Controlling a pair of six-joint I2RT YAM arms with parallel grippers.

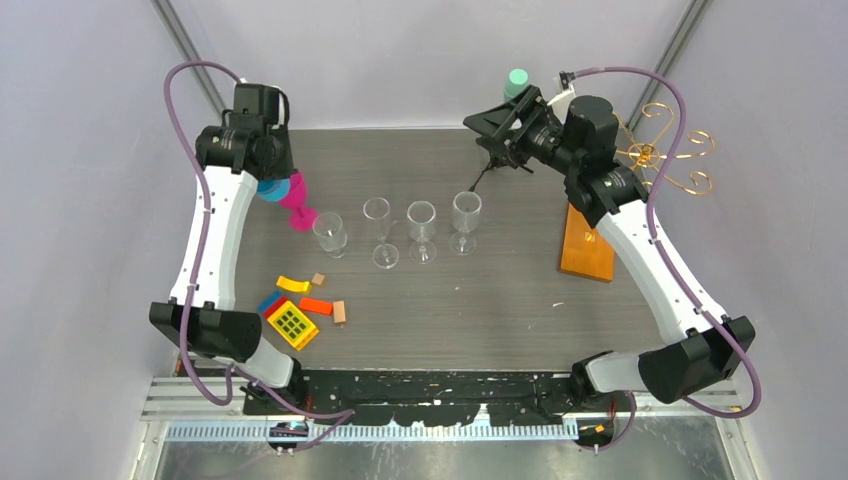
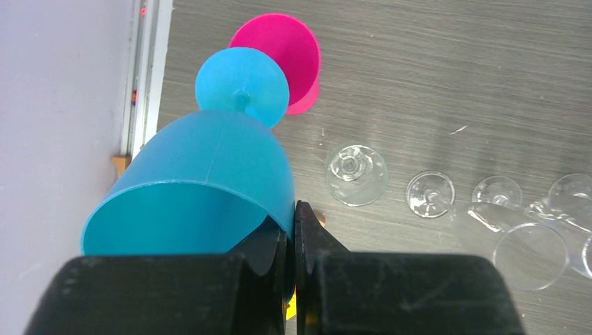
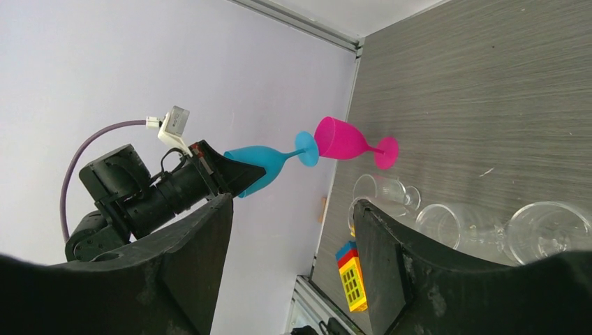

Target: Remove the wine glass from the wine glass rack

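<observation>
The wine glass rack (image 1: 667, 152) is a gold wire stand on an orange-brown wooden base (image 1: 587, 245) at the back right, and I see no glass on its arms. My left gripper (image 1: 268, 176) is shut on the rim of a blue wine glass (image 2: 209, 174), held on its side in the air at the far left, foot close to a pink wine glass (image 2: 283, 59) on the table. Both glasses also show in the right wrist view, blue (image 3: 258, 164) and pink (image 3: 345, 139). My right gripper (image 1: 497, 128) is open and empty, left of the rack, pointing left.
Several clear wine glasses (image 1: 421, 228) stand in a row mid-table, seen too in the left wrist view (image 2: 356, 174). Toy blocks (image 1: 293, 322) lie at the front left. A black tripod with a mint-green cylinder (image 1: 516, 80) stands at the back by my right gripper.
</observation>
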